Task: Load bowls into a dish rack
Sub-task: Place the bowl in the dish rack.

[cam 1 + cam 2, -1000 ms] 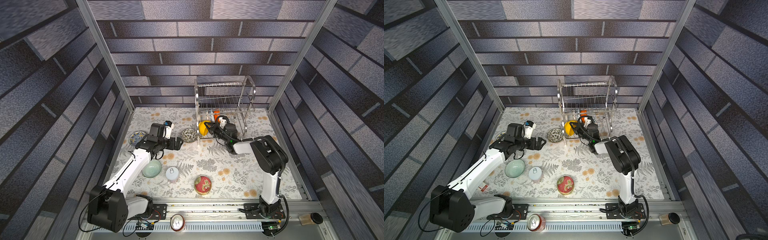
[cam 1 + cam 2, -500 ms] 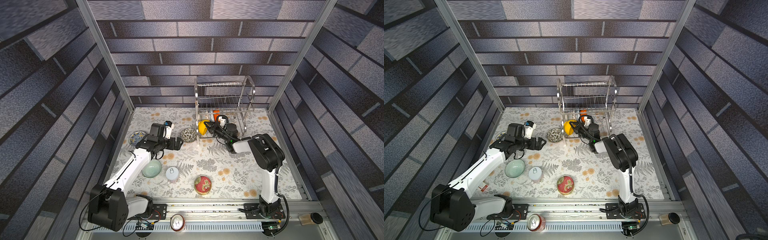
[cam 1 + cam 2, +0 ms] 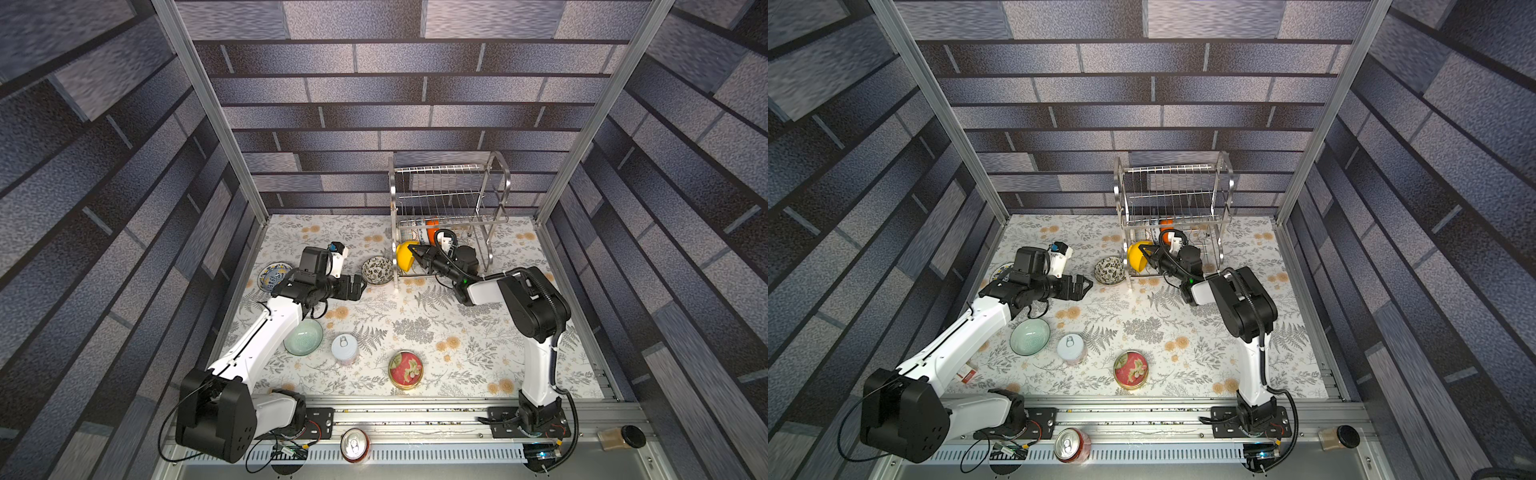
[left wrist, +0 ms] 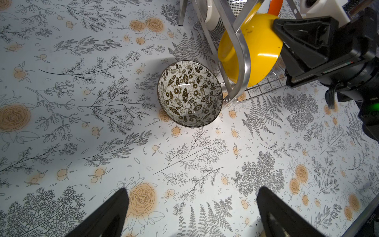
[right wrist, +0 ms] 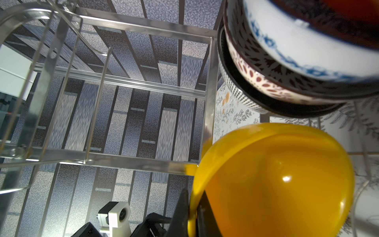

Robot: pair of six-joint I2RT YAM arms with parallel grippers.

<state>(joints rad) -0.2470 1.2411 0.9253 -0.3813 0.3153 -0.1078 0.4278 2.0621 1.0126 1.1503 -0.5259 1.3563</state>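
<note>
The steel dish rack (image 3: pixel 494 195) (image 3: pixel 1221 183) stands at the back of the table. At the left end of its lower shelf my right gripper (image 3: pixel 412 250) (image 3: pixel 1143 249) (image 5: pixel 193 197) is shut on the rim of a yellow bowl (image 3: pixel 403 257) (image 3: pixel 1136 258) (image 5: pixel 276 180) (image 4: pixel 258 51), held on edge. Several patterned bowls (image 5: pixel 287 67) and an orange one (image 3: pixel 432 223) stand deeper in that shelf. My left gripper (image 3: pixel 358 286) (image 3: pixel 1084 286) (image 4: pixel 192 190) hovers open and empty, just short of a dark floral bowl (image 3: pixel 377 271) (image 3: pixel 1109 271) (image 4: pixel 190 96) beside the rack's leg. A pale green bowl (image 3: pixel 303 337) and a blue floral bowl (image 3: pixel 274 276) lie by the left arm.
A white pull-tab can (image 3: pixel 345 349) and a flat red tin (image 3: pixel 406 369) sit toward the front of the floral tablecloth. A drink can (image 3: pixel 354 444) and a small jar (image 3: pixel 623 436) rest on the front rail. The cell's walls close in the table on three sides.
The right arm's elbow has swung slightly toward the rack while the yellow bowl stays at the lower shelf's left end. The left arm has not moved.
</note>
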